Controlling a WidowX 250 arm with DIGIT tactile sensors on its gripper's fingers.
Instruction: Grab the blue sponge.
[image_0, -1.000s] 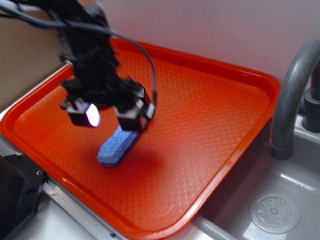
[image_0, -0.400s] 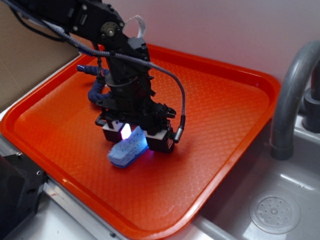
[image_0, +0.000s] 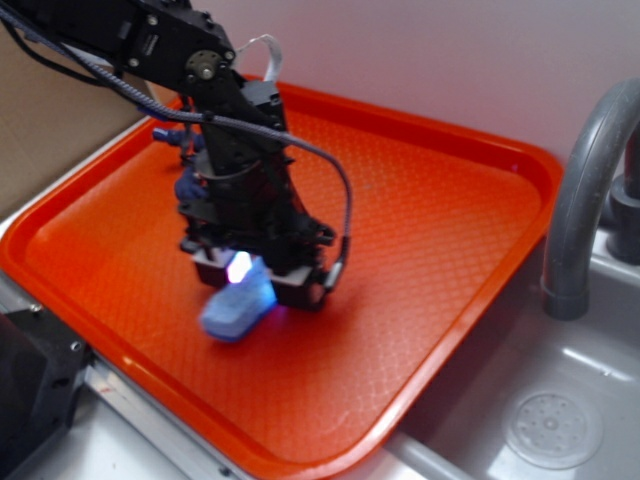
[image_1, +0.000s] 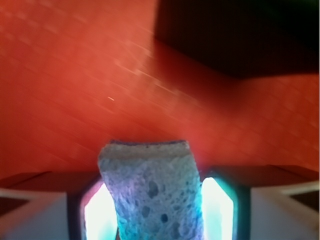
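The blue sponge (image_0: 233, 310) is a small porous periwinkle block on the orange tray (image_0: 430, 230), near its front left rim. My gripper (image_0: 255, 285) comes down over it from above and is shut on it, one finger on each long side. In the wrist view the sponge (image_1: 150, 180) fills the gap of the gripper (image_1: 159, 215). It is pinched narrower low down between the two glowing pads (image_1: 217, 210). The sponge's front end sticks out past the fingers toward the tray's rim; its rear end is hidden under the gripper.
A dark blue twisted rope (image_0: 186, 186) lies on the tray behind the arm, mostly hidden. A grey faucet (image_0: 580, 200) rises at the right over a metal sink with a round drain (image_0: 553, 428). A black block (image_0: 30, 390) stands at the front left.
The arm swung in and came down over the sponge. The fingers, wide apart a second ago, have closed on it, and the sponge has shifted slightly toward the front left.
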